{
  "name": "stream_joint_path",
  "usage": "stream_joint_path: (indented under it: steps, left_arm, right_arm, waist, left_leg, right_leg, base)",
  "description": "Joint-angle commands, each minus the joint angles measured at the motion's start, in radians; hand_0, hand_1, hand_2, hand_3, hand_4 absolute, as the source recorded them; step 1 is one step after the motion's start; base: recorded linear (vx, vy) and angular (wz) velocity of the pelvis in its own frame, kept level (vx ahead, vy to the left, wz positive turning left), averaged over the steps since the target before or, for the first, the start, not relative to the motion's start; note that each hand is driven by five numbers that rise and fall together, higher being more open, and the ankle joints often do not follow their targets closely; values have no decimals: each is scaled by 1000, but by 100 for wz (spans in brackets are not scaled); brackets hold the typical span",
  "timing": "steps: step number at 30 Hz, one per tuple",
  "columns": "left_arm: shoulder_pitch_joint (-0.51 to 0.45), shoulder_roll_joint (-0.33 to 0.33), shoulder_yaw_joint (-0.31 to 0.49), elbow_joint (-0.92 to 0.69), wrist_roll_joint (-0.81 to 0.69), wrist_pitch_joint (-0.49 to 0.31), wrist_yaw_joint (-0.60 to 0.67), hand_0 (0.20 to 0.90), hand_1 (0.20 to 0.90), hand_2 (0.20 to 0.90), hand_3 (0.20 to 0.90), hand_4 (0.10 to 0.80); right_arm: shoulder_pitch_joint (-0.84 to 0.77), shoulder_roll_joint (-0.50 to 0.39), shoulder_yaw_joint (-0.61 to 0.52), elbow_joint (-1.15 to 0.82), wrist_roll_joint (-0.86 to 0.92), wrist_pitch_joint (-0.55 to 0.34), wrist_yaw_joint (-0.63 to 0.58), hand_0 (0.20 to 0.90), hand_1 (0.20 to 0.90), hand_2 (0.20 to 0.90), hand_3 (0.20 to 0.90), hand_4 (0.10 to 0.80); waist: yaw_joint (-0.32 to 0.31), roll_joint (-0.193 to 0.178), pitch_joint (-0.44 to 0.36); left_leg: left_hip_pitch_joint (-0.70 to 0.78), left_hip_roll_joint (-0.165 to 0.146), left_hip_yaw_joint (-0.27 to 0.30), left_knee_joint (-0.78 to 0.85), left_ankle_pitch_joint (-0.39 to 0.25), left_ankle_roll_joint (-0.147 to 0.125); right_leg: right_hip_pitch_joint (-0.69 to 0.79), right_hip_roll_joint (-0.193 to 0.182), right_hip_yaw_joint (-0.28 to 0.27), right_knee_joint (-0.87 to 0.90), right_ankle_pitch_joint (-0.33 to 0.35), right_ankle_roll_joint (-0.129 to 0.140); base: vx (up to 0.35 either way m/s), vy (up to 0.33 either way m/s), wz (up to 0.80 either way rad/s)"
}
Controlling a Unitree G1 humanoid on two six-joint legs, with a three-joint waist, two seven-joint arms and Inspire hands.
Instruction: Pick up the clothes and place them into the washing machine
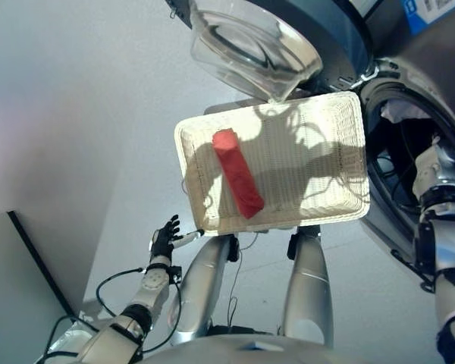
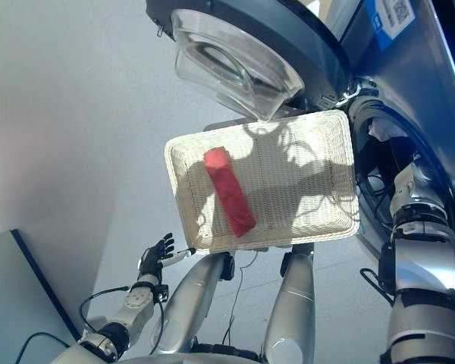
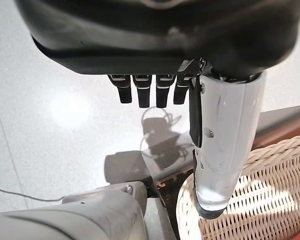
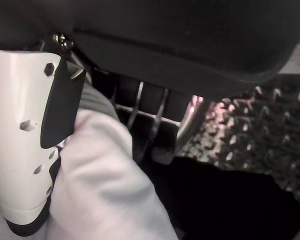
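Washer [image 1: 409, 114] fills the 1–3 o'clock side of the head views, with its glass door [image 1: 250, 45] swung open at 12. Wicker basket [image 1: 341, 106] sits mid-frame, its right edge at the drum mouth [image 1: 398, 159]. One rolled red garment [image 1: 237, 172] lies in the basket's left half, running 11 to 5.

Our right hand [image 4: 25, 150] is inside the drum: its wrist view shows a white garment [image 4: 105, 195] pressed against the thumb, with the perforated drum wall [image 4: 250, 125] just behind. Fingers are mostly hidden by the cloth, so we cannot tell whether the hand grips it or has let go.

Our left hand [image 1: 164, 240] hangs at 7 o'clock, off the basket's lower left corner, fingers straight and relaxed, holding nothing. Its wrist view shows the basket rim just past the thumb.

Step in hand, by our read: drop the white piece deep in the drum. To do it well we'd push past the door seal before opening fully, then pull straight out so the cloth doesn't drag back. The red roll looks like the next pick, near the left hand and well apart from the right.
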Motion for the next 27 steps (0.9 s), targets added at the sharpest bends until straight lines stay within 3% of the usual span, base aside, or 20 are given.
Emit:
stream_joint_path:
  steps: [1, 6, 18, 27]
  left_arm:
    - [53, 15, 14, 55, -4, -11, 37, 900, 900, 900, 900, 800]
    - [51, 14, 14, 69, -19, -6, 19, 900, 900, 900, 900, 800]
    - [44, 21, 29, 93, -24, -5, 20, 900, 900, 900, 900, 800]
    - [29, 12, 38, 115, -25, -6, 22, 900, 900, 900, 900, 800]
  right_arm:
    - [-87, -177, 71, -66, -39, -69, -32, 900, 900, 900, 900, 800]
    - [-71, -125, 83, -17, 19, -62, 52, 900, 900, 900, 900, 800]
    - [-37, -24, 100, 2, 39, -62, 102, 900, 900, 900, 900, 800]
    - [42, 152, 103, 7, 88, -66, 174, 900, 900, 900, 900, 800]
  waist:
    - [-4, -22, -70]
    - [-7, -34, -69]
    - [-6, -52, -62]
    - [-6, -79, -60]
  left_leg:
    - [-70, 13, -39, 68, -11, -136]
    - [-68, 15, -45, 73, -13, -137]
    - [-67, 21, -54, 78, -10, -139]
    - [-64, 30, -58, 96, -14, -139]
  right_leg:
    - [29, -7, -26, -6, 1, -15]
    - [33, -2, -31, -1, -3, -20]
    - [44, 5, -36, 0, -8, -25]
    - [58, 13, -47, 9, -17, -32]
  base:
    - [-21, -14, 4]
    - [8, -18, 5]
    - [3, -3, 4]
    - [0, 0, 0]
